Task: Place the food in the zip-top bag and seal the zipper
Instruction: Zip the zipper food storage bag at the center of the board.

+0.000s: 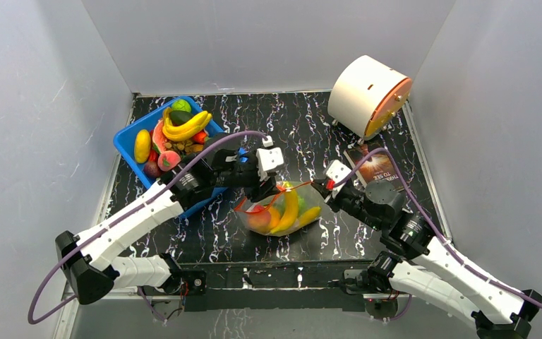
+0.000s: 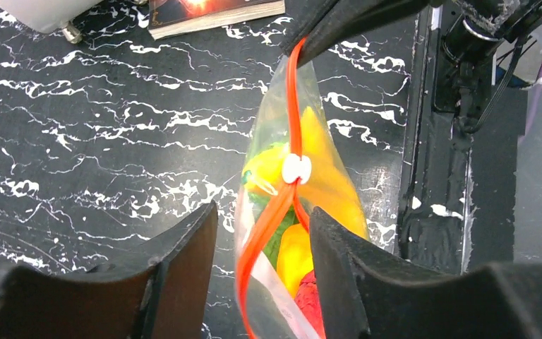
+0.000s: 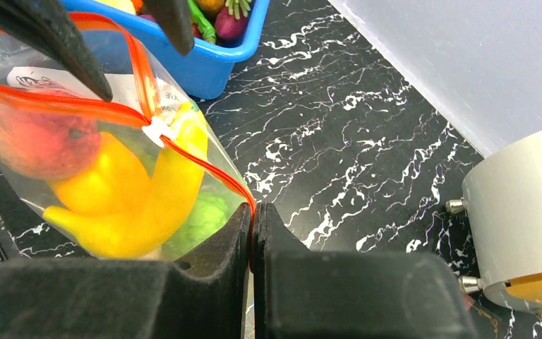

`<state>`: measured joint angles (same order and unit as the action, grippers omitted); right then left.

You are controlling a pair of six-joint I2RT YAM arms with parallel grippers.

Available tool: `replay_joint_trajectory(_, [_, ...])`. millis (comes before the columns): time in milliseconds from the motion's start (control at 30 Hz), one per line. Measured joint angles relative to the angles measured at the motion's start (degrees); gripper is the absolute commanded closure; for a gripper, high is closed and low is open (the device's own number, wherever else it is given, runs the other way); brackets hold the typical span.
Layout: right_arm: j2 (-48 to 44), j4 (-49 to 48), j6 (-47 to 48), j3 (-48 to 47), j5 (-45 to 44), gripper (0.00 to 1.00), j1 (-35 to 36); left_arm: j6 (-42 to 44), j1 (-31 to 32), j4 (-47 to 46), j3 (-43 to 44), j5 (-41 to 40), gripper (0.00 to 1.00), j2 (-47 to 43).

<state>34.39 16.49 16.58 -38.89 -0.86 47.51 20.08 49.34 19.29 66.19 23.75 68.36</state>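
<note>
The zip-top bag (image 1: 282,210) lies on the black marbled table between the two arms, with a yellow banana (image 3: 162,205), a pink peach (image 3: 39,138) and green lettuce (image 3: 205,215) inside. Its red-orange zipper (image 2: 293,106) is joined from the right end up to a white slider (image 2: 296,169). On the other side of the slider the two strips spread apart. My left gripper (image 2: 262,208) is open, its fingers standing either side of that parted mouth. My right gripper (image 3: 253,208) is shut on the zipper's end corner, holding the strip taut.
A blue basket (image 1: 130,141) with more toy fruit and vegetables stands at the back left, close behind the left gripper. A white drum-shaped object (image 1: 367,95) sits at the back right. A book (image 1: 374,166) lies beside the right arm.
</note>
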Motion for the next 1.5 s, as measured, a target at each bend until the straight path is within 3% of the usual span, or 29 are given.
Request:
replay_joint_trajectory(333, [-0.28, -0.07, 1.16, 0.07, 2.86, 1.0, 0.0, -3.72, -0.07, 6.12, 2.1, -3.89, 0.46, -1.68])
replay_joint_trajectory(600, [-0.28, -0.07, 1.27, 0.04, 3.87, 1.0, 0.0, 1.27, -0.11, 7.39, 1.51, -7.08, 0.44, -1.11])
replay_joint_trajectory(667, [-0.28, -0.07, 1.27, 0.04, 3.98, 1.0, 0.0, 3.21, -0.11, 6.71, 0.26, -8.63, 0.61, -1.05])
replay_joint_trajectory(733, [-0.28, -0.07, 1.22, 0.04, 4.04, 1.0, 0.0, 4.76, -0.11, 6.97, -0.33, -9.49, 0.96, -0.33])
replay_joint_trajectory(867, [-0.26, 0.0, 1.09, 0.07, 3.74, 1.0, 0.0, 7.48, -0.15, 8.68, 0.87, -5.84, 1.0, 2.8])
replay_joint_trajectory(900, [-0.13, 0.02, 0.85, 0.09, 3.15, 1.0, 0.0, 6.93, -0.42, 8.68, 2.43, -0.98, 1.0, 2.75])
replay_joint_trajectory(967, [0.22, -0.17, -1.14, 0.09, 0.5, 1.0, 0.0, 5.31, -0.46, 3.93, 1.55, 5.33, 1.0, 0.17])
replay_joint_trajectory(1033, [0.76, -1.77, -4.94, 0.09, -1.75, 1.0, 0.22, 6.01, -0.48, -2.64, -5.07, 11.43, 1.0, -6.03])
replay_joint_trajectory(1100, [1.6, -1.66, -7.17, 0.0, -3.15, 0.99, 0.28, 6.36, -0.48, -4.31, -7.08, 12.96, 1.0, -5.9])
replay_joint_trajectory(1200, [1.86, 0.76, -5.88, -0.02, -0.9, 0.71, 0.13, 6.58, -0.52, -4.48, -8.04, 12.7, 1.0, -4.11])
replay_joint_trajectory(1300, [1.33, 5.86, -0.7, -2.16, 5.03, 0.58, -0.11, 6.88, -0.55, -4.22, -7.76, 12.72, 1.0, -3.28])
replay_joint_trajectory(1400, [1.42, 10.01, 4.59, -5.49, 11.06, 0.49, -0.11, 7.06, -0.61, -4.24, -7.56, 12.72, 1.0, -2.4])
replay_joint_trajectory(1500, [2.03, 13.44, 9.18, -7.89, 16.63, 0.47, -0.11, 7.17, -0.79, -4.26, -7.32, 12.72, 1.0, -2.19])
